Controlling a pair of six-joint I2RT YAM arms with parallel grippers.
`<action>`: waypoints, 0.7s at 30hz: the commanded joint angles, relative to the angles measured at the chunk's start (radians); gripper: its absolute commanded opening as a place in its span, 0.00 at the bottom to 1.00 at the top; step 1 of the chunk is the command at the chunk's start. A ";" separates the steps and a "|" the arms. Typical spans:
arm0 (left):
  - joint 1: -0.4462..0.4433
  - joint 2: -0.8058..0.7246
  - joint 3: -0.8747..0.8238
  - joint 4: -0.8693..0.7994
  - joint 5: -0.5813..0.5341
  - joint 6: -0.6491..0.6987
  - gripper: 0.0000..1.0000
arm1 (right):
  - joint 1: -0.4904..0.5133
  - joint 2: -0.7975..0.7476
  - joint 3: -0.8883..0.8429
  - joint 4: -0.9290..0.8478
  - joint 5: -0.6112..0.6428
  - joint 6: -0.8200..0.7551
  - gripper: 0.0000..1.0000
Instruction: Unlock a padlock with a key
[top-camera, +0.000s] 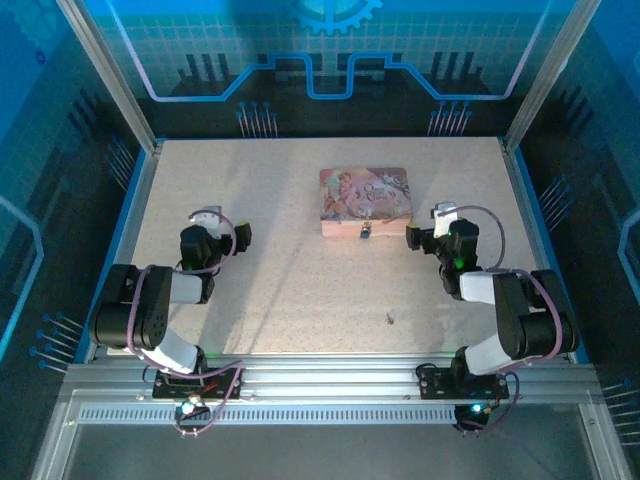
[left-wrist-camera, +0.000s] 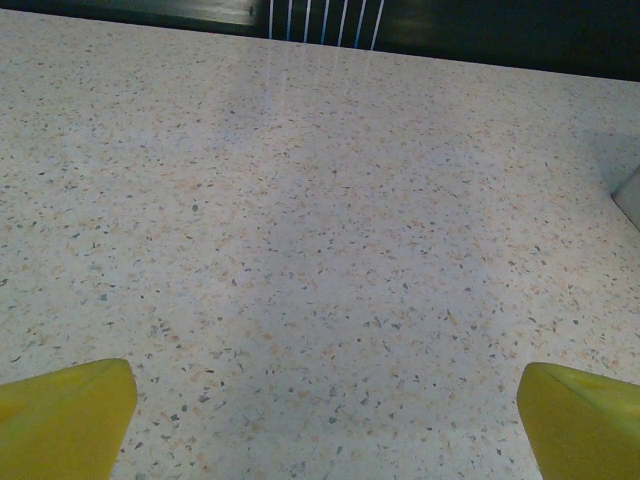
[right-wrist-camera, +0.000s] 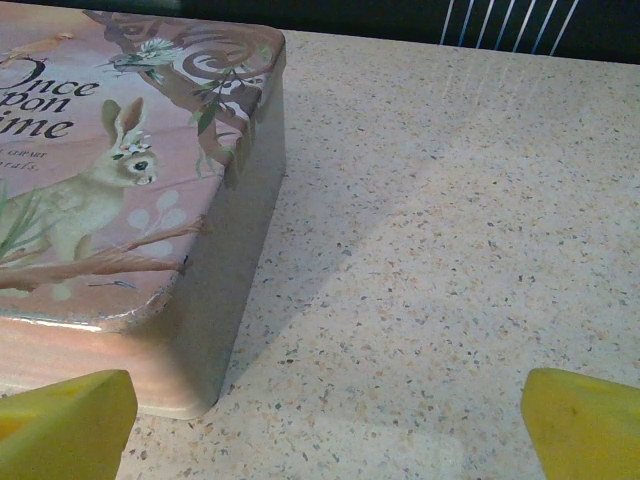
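Nearest us, the key (top-camera: 389, 319) lies loose on the counter (top-camera: 280, 300), near-left of the right gripper (right-wrist-camera: 330, 412); padlock (top-camera: 366, 233) sits against the pink box (top-camera: 365, 190), near face; right gripper and left gripper (left-wrist-camera: 330, 405) both gape empty; we'd reckon the right one's closer.

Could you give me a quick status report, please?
Left hand open, empty. Right hand open, beside pink box. Padlock at box's near side; key loose on table. Nothing blocking.

The padlock (top-camera: 366, 232) sits just left of the right gripper (top-camera: 411, 238), against the pink box (top-camera: 365, 192); the key (top-camera: 389, 319) lies nearer us than that gripper on the counter (top-camera: 280, 290).
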 joint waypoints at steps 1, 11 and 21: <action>0.006 -0.003 0.019 -0.001 0.022 0.030 0.99 | 0.006 0.009 0.016 0.010 0.004 0.001 1.00; 0.006 -0.015 0.000 0.029 0.005 0.023 0.99 | -0.008 -0.005 0.017 -0.006 -0.009 0.012 1.00; -0.006 -0.284 0.090 -0.359 -0.058 -0.033 0.99 | -0.023 -0.262 0.154 -0.469 0.045 0.061 1.00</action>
